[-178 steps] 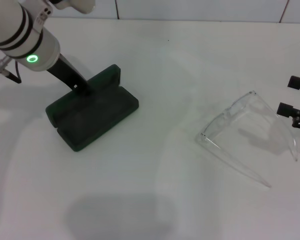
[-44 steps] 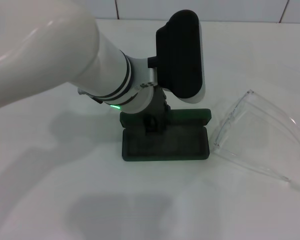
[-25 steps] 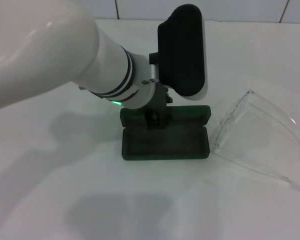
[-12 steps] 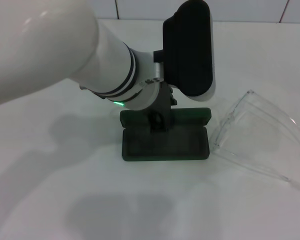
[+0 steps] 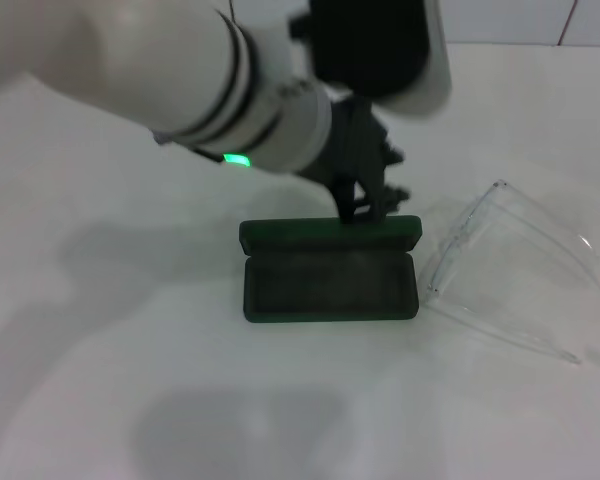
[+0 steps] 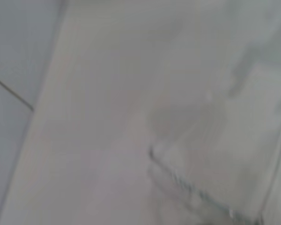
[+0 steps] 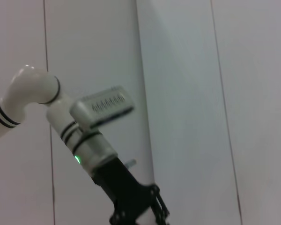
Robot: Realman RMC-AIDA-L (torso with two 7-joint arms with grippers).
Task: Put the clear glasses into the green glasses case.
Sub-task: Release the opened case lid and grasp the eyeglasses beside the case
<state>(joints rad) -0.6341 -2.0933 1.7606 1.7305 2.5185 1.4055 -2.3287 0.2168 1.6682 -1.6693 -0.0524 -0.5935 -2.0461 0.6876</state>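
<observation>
Overhead, the green glasses case [image 5: 329, 272] lies open mid-table, lid upright on its far side; the clear glasses [image 5: 515, 270] rest just right of it; the left gripper [image 5: 368, 203] hangs above the lid's right end, apparently empty; whether its fingers are parted, I cannot tell; the right wrist view shows that arm against the wall.

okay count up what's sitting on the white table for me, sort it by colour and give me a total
Dark green: 1, the open rectangular hinged green glasses case.
Clear, colourless: 1, the transparent plastic wraparound clear glasses, lying beside the case on its right.
Total: 2.
The left gripper hovers just above the case lid and is not counted.
</observation>
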